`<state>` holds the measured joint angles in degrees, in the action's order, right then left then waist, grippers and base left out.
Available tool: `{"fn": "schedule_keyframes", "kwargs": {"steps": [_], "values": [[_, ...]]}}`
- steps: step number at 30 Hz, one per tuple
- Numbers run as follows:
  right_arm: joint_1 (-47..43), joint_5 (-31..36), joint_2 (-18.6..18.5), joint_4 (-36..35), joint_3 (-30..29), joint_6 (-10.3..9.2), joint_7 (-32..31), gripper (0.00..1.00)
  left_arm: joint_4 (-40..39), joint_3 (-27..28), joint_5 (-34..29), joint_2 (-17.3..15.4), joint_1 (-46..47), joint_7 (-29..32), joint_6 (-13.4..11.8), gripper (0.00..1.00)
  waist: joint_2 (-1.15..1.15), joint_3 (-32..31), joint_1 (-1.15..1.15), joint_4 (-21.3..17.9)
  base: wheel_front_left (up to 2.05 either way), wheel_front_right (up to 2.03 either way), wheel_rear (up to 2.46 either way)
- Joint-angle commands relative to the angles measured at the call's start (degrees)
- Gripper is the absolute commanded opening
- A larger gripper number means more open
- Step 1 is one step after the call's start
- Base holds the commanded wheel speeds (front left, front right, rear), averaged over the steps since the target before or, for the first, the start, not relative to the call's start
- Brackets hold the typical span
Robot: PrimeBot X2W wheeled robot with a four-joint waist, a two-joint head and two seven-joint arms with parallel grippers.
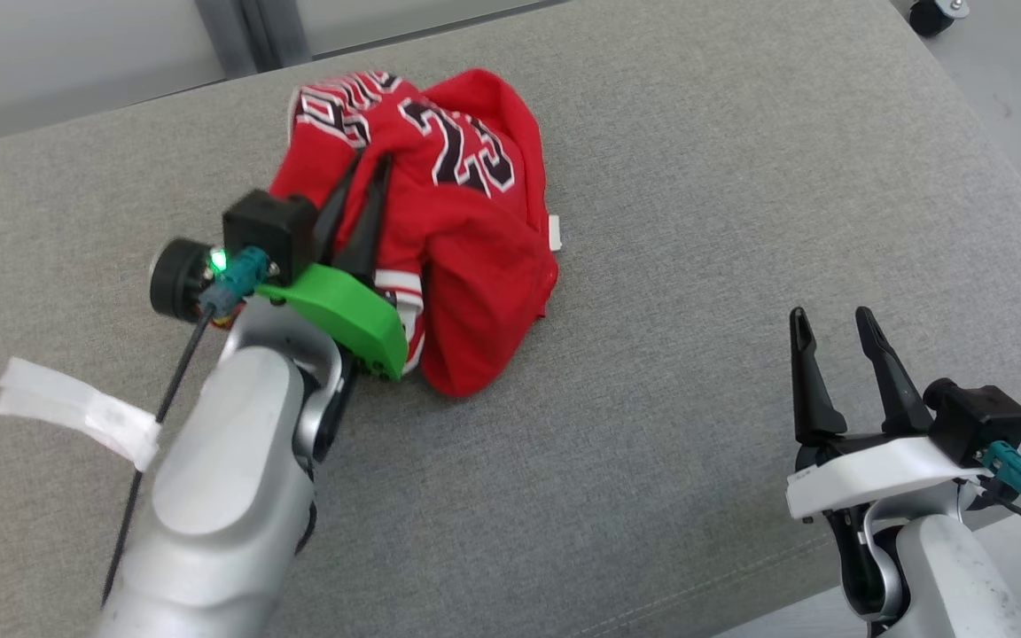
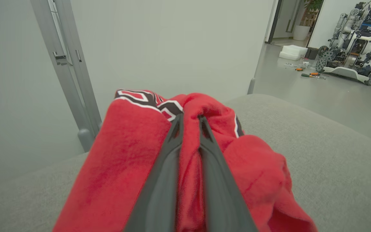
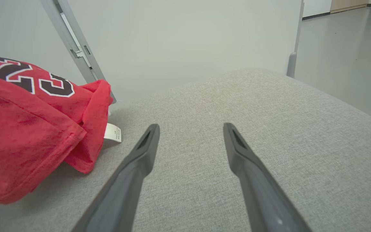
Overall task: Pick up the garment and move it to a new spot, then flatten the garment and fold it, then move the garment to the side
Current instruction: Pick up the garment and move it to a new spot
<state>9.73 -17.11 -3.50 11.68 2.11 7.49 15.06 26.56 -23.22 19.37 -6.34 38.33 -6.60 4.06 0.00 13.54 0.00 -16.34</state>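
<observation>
The left gripper (image 1: 371,159) has its two fingers clamped on a raised fold of the red garment (image 1: 475,257), which bunches around them on the grey cushion (image 1: 697,195); I judge this grip is for lifting it to a new spot. Its white label (image 1: 554,232) lies right of those fingers. Well apart, the right gripper (image 1: 831,315) holds its fingers wide and empty, garment to their left, probably waiting to flatten.

Reaches forward with the pale left forearm (image 1: 227,478), green-collared wrist (image 1: 342,310) bent, left gripper (image 1: 371,159) pinched nearly closed on a fold of the garment (image 1: 475,266), long dark fingers (image 2: 163,174) almost parallel. Rests the right gripper (image 1: 830,315) low at the right, well apart from the left, pointing up the head view, spread wide and empty.
</observation>
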Motion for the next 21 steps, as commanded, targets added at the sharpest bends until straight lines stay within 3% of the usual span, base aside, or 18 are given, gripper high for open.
{"fn": "schedule_keyframes", "kwargs": {"steps": [1, 3, 4, 5, 13, 21], "values": [[-0.18, 0.17, 0.07, 0.04, 0.13, 0.0, 0.17, 1.0, 1.56, -0.52, 0.87, 0.64, -1.99, -1.04, 0.01, 0.0, 0.0, 0.11, 0.0, 0.03, 0.0, 0.0, 0.0], [0.0, 0.32, 0.12, 0.43, 0.54, 0.0, 0.17, 1.0, 4.34, -1.85, 0.81, 1.39, -3.6, -1.96, 0.18, 0.0, 0.0, -0.05, 0.0, 0.25, 0.0, 0.0, 0.0], [0.17, 0.3, 0.03, 0.68, 0.77, 0.0, 0.17, 1.0, 5.75, -2.37, 1.16, 1.64, -4.13, -2.61, 0.36, 0.14, 0.0, -0.25, 0.0, 0.46, 0.0, 0.0, 0.0], [0.29, 0.29, -0.06, 0.8, 0.93, 0.0, 0.17, 1.0, 6.77, -3.01, 1.21, 1.88, -4.5, -3.07, 0.51, 0.99, 0.0, -0.47, 0.0, 0.65, 0.0, 0.0, 0.0], [-0.9, 1.4, -0.88, 0.34, 1.52, 0.0, 0.17, 1.0, 8.49, -4.5, 1.52, 2.79, -2.98, -7.77, 0.21, 1.0, 0.0, -3.75, 0.0, 3.89, 0.0, 0.0, 0.0], [-2.91, 2.3, -1.76, -0.66, 0.71, 0.0, 0.17, 1.0, -1.27, 1.78, -0.8, -1.62, -8.0, -8.59, -2.86, 1.0, 0.0, -7.51, 0.0, 8.93, 0.0, 0.0, 0.0]]}}
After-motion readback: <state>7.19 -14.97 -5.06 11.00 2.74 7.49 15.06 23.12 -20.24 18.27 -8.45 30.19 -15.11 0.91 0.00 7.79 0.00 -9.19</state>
